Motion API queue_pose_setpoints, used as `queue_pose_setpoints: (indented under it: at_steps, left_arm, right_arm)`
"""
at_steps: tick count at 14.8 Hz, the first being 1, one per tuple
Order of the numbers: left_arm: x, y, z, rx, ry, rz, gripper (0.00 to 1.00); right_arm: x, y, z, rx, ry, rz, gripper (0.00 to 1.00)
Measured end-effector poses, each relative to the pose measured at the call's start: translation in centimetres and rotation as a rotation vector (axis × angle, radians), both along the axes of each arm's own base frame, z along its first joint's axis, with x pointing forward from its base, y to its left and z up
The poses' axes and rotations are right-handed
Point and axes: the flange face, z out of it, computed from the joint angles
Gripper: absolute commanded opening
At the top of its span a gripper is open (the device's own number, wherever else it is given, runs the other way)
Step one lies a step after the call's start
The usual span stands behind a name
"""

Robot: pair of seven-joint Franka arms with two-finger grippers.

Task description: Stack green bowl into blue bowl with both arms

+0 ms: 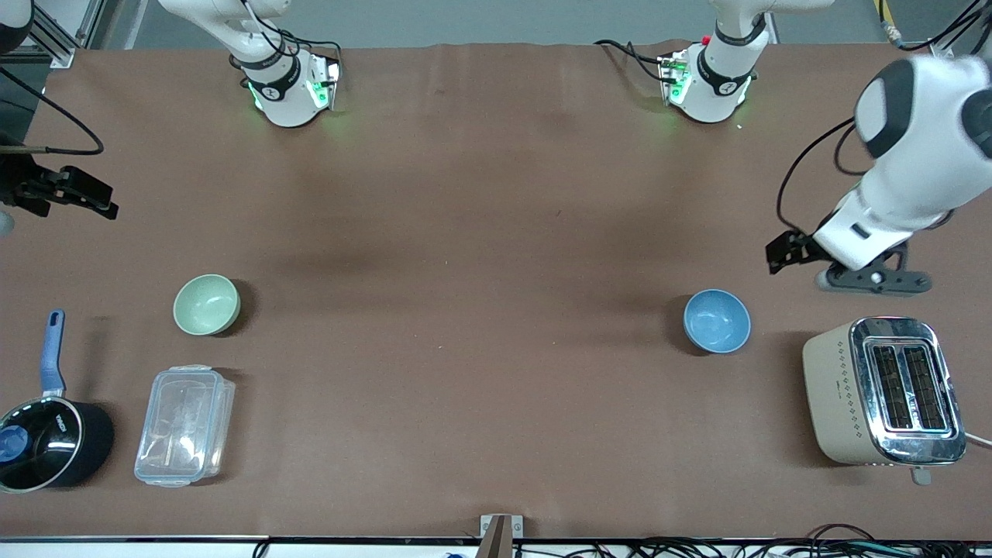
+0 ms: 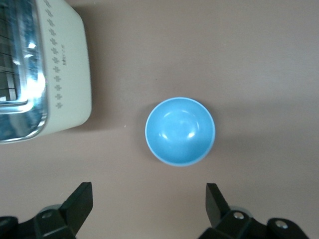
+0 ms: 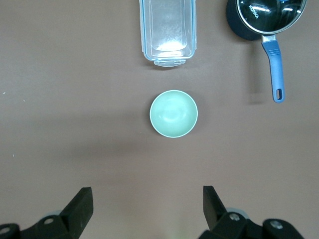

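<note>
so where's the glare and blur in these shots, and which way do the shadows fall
Front view: the left arm's upper link is blurred, and each bowl's shadow falls toward the table's middle. Left wrist view: strong glare on the toaster's chrome top, soft highlights inside the blue bowl. Right wrist view: reflections on the saucepan lid and the clear container.

"KONKA" on the saucepan lid (image 3: 269,12)

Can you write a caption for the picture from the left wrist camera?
Open left gripper above the table, looking down at the empty blue bowl beside a toaster.
</note>
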Motion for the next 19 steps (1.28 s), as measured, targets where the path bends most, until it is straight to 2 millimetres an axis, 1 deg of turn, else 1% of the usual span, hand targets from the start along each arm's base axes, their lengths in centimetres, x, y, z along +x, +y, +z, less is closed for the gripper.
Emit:
queue_pose_setpoints:
  at_steps: [1,4,7,8,9,10,12,14,16,17,18,19]
  left_arm:
    - [0.1,0.5,-2.6,-0.002,-0.003,0.007,1.0]
    - [0.7,1.4,-9.4,-0.007,-0.01,0.021,1.0]
    - [1.2,2.3,-15.6,-0.009,0.007,0.036,1.0]
    - [1.2,2.7,-17.0,-0.009,0.017,0.041,0.98]
    - [1.2,2.8,-18.2,-0.01,0.026,0.044,0.92]
    - [1.2,2.8,-19.2,-0.01,0.031,0.044,0.85]
    - [1.1,2.5,-20.7,-0.011,0.047,0.039,0.7]
    - [0.9,2.4,-21.6,-0.011,0.059,0.037,0.54]
    - [0.9,2.4,-22.2,-0.011,0.068,0.037,0.31]
    - [0.9,2.4,-22.3,-0.011,0.068,0.037,0.17]
    - [0.9,2.4,-22.3,-0.011,0.068,0.037,0.09]
    - [1.0,2.4,-22.2,-0.011,0.066,0.037,0.04]
  right_arm:
    - [0.0,0.0,0.0,0.0,0.0,0.0,0.97]
    - [0.0,0.1,0.0,0.017,-0.001,-0.001,0.97]
    - [0.0,-0.1,-0.2,0.029,0.0,-0.008,0.97]
    - [0.1,-0.4,-0.4,0.03,-0.003,-0.013,0.97]
    - [0.3,-0.9,-0.9,0.03,-0.005,-0.022,0.97]
    - [0.4,-1.5,-1.9,0.03,-0.002,-0.03,0.97]
    - [0.6,-3.4,-4.8,0.033,0.015,-0.036,0.97]
    - [0.5,-6.4,-8.6,0.038,0.021,-0.019,0.97]
    - [0.0,-9.7,-13.0,0.055,0.027,-0.005,0.97]
    - [-0.4,-11.1,-15.1,0.073,0.029,0.005,0.97]
    - [-0.7,-12.2,-17.1,0.094,0.036,0.014,0.97]
    - [-0.9,-13.0,-19.0,0.117,0.047,0.016,0.97]
